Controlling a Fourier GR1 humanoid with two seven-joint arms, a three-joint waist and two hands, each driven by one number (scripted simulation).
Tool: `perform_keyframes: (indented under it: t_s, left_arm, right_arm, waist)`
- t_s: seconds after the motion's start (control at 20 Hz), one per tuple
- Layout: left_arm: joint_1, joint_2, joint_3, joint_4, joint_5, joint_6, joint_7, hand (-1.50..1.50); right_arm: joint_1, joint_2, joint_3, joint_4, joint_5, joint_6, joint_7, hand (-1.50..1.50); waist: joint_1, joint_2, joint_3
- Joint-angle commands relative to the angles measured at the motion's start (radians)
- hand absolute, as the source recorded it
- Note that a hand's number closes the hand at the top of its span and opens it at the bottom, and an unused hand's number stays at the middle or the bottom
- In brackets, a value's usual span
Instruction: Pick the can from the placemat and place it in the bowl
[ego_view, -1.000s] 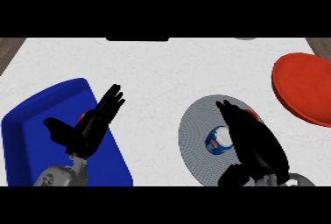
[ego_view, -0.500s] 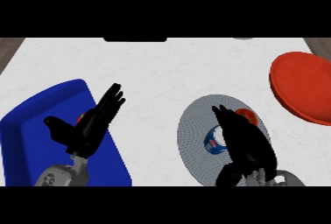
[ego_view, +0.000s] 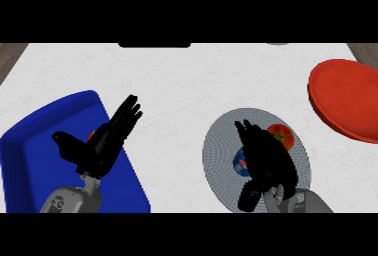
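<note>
White marble counter is seen from above. Can is laid on the round grey placemat, centre-right, and is mostly covered by the R hand; whether it's gripped can't be told. Red bowl is set near the placemat's right. L hand is held spread, fingers straight, over a blue tray.

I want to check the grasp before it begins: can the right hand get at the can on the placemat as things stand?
Probably yes. The right hand hangs over the can on the grey placemat, covering most of it, with fingers straight. Nothing shows between hand and can.
</note>
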Motion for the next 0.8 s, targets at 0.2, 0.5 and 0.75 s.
perform_keyframes:
  t_s: [0.2, 0.5, 0.75]
  left_arm:
    - [0.030, -0.011, 0.002, -0.051, -0.015, -0.010, 0.020, 0.00]
    - [-0.014, -0.024, 0.048, 0.027, -0.022, -0.055, -0.006, 0.00]
    - [0.031, -0.043, 0.025, -0.112, -0.065, 0.002, 0.098, 0.00]
  right_arm:
    - [0.026, 0.082, -0.006, 0.058, 0.120, 0.000, 0.095, -1.50]
    - [0.019, 0.093, -0.087, 0.151, 0.163, 0.003, -0.042, -1.50]
    - [0.090, 0.081, -0.111, 0.145, 0.222, -0.031, -0.125, -1.50]
  waist:
    - [0.001, -0.001, 0.000]
    - [-0.001, 0.001, 0.001]
    - [0.000, 0.000, 0.001]
